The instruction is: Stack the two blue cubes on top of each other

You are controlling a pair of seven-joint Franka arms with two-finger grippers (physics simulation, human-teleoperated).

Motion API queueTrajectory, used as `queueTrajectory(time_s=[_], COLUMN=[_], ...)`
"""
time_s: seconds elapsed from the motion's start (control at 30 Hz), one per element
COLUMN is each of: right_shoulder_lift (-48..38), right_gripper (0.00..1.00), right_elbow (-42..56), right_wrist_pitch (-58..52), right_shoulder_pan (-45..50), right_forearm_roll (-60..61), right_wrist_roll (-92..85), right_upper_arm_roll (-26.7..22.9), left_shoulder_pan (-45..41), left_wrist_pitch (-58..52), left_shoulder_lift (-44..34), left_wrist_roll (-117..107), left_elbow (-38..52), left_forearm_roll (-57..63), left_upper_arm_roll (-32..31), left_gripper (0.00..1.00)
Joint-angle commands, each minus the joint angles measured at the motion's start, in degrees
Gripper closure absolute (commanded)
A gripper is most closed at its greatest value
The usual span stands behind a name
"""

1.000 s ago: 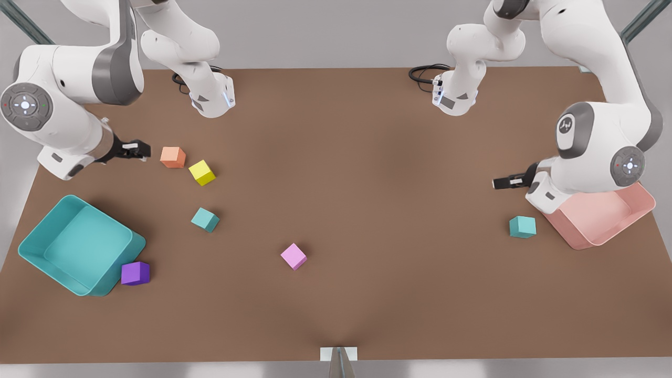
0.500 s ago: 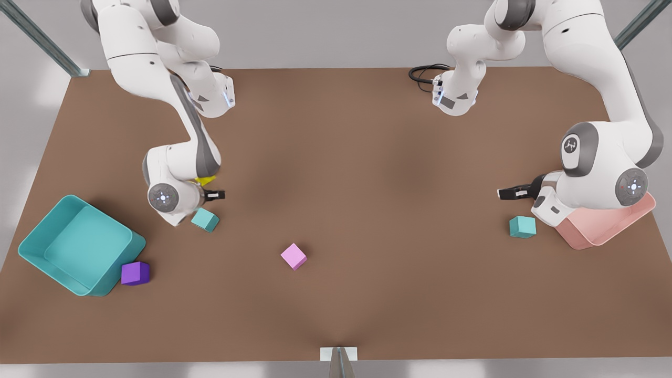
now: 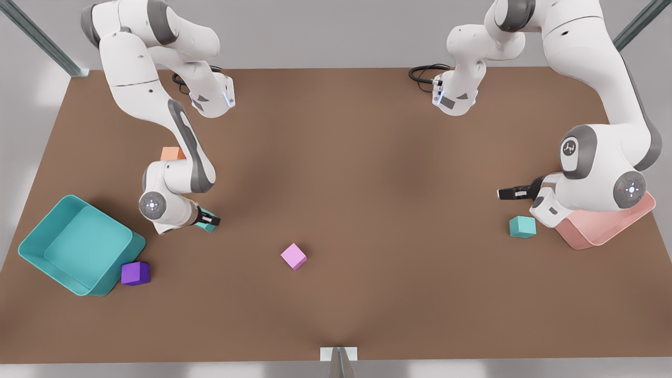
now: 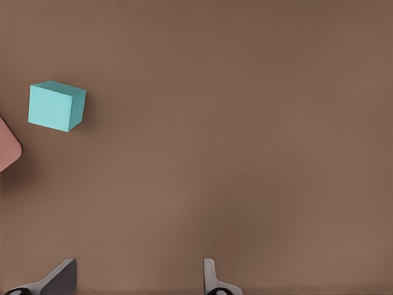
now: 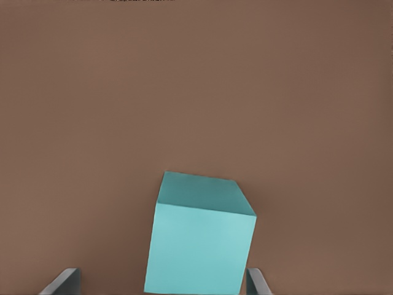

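Blue cubes lie well apart on the brown table (image 3: 367,173). We see one cube (image 3: 522,227) near the front view's right, just beside the pink tray (image 3: 604,223); in the left wrist view this cube (image 4: 56,106) rests on bare table, next to a corner of the tray (image 4: 7,144). The left gripper (image 3: 505,193) hovers above and to the front view's left of it, apart from it. Its fingers (image 4: 58,279) stand wide open, with nothing between them.

The other cube (image 3: 209,223) sits at the front view's left, mostly hidden by the right gripper (image 3: 207,220). In the right wrist view this cube (image 5: 199,243) stands between the spread fingers (image 5: 61,283), its edges turned slightly against them. We note a wide gap on the left side and almost none on the right, so the jaws are open around it and not yet gripping.

Also on the table: an orange cube (image 3: 172,153) behind the right arm, a pink cube (image 3: 293,256) near the middle, and a purple cube (image 3: 135,273) touching the teal tray (image 3: 37,252).
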Motion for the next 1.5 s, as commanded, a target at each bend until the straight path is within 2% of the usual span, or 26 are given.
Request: queueTrajectory(time_s=[0.0,0.17,0.37,0.4,0.43,0.53,0.7,0.73,0.77,0.8,0.83,0.87,0.97,1.03,1.1,1.23,1.3,1.4,1.47], right_shoulder_lift=[0.1,-0.2,1.1,1.2,1.6,3.4,5.6,5.6,5.5,5.5,5.5,5.2,0.2,-2.8,-2.0,6.3,12.4,20.3,24.0], right_gripper=[0.0,0.0,0.0,0.0,0.0,0.0,0.0,0.02,0.35,0.5,0.58,0.62,0.62,0.62,0.62,0.62,0.62,0.62,0.62], right_elbow=[-0.2,-2.4,-2.7,-2.7,-2.7,-2.0,-2.1,-2.2,-2.3,-2.3,-2.2,-2.0,-1.0,1.2,5.5,21.1,27.8,34.9,36.6], right_wrist_pitch=[2.8,2.8,4.3,4.3,4.3,5.0,7.2,7.2,7.2,7.2,7.2,6.7,1.7,-3.1,-3.1,-2.4,-2.2,-0.2,0.4], right_shoulder_pan=[-0.1,-0.2,0.1,0.1,0.0,-0.1,-0.2,-0.2,-0.2,-0.2,-0.2,-0.2,1.2,1.3,2.6,19.1,22.9,26.0,26.0], right_forearm_roll=[0.1,0.1,0.1,0.1,0.1,0.1,0.1,0.1,0.1,0.1,0.1,0.1,0.6,2.9,2.8,1.9,-3.6,-10.0,-16.8], right_wrist_roll=[16.1,16.9,17.7,17.7,17.7,17.7,17.4,17.0,15.7,15.6,15.5,14.7,14.8,23.8,40.1,72.1,82.5,88.9,92.1], right_upper_arm_roll=[0.0,-0.4,-0.4,-0.4,-0.4,-0.4,-0.4,-0.3,-0.3,-0.3,-0.2,-0.1,1.4,10.0,19.7,19.6,19.4,18.5,17.9], left_shoulder_pan=[0.0,0.0,4.7,8.0,8.0,7.4,7.4,7.5,7.7,7.8,7.9,7.8,7.9,7.8,7.8,8.0,8.5,8.5,8.5], left_wrist_pitch=[0.0,0.0,8.1,11.3,16.6,27.7,30.9,30.9,30.7,30.7,30.6,30.6,30.6,30.7,31.9,33.1,33.4,34.6,34.4], left_shoulder_lift=[0.0,0.9,4.4,6.7,7.6,7.5,10.9,11.7,11.9,12.8,13.0,13.3,14.5,14.9,15.6,16.7,17.3,18.3,18.9], left_wrist_roll=[3.1,3.1,2.3,5.1,12.1,12.3,16.1,19.7,26.6,31.4,33.4,33.8,41.2,42.6,42.6,42.5,42.5,42.4,42.4], left_elbow=[-0.1,0.0,0.5,0.5,-0.3,-5.2,-7.7,-7.8,-7.8,-7.8,-7.9,-7.9,-7.9,-7.9,-7.8,-8.8,-9.1,-9.1,-9.3], left_forearm_roll=[0.0,0.1,0.1,0.0,0.1,2.7,2.7,2.7,2.7,2.7,2.7,2.8,2.8,2.8,2.9,2.7,2.7,2.7,2.6], left_upper_arm_roll=[0.0,0.0,0.1,0.1,1.1,2.2,3.7,3.9,5.0,5.0,5.0,5.0,5.0,5.0,5.0,5.0,5.8,5.9,5.9], left_gripper=[0.0,0.0,0.0,0.0,0.0,0.0,0.0,0.0,0.0,0.0,0.0,0.0,0.0,0.0,0.0,0.0,0.0,0.0,0.0])
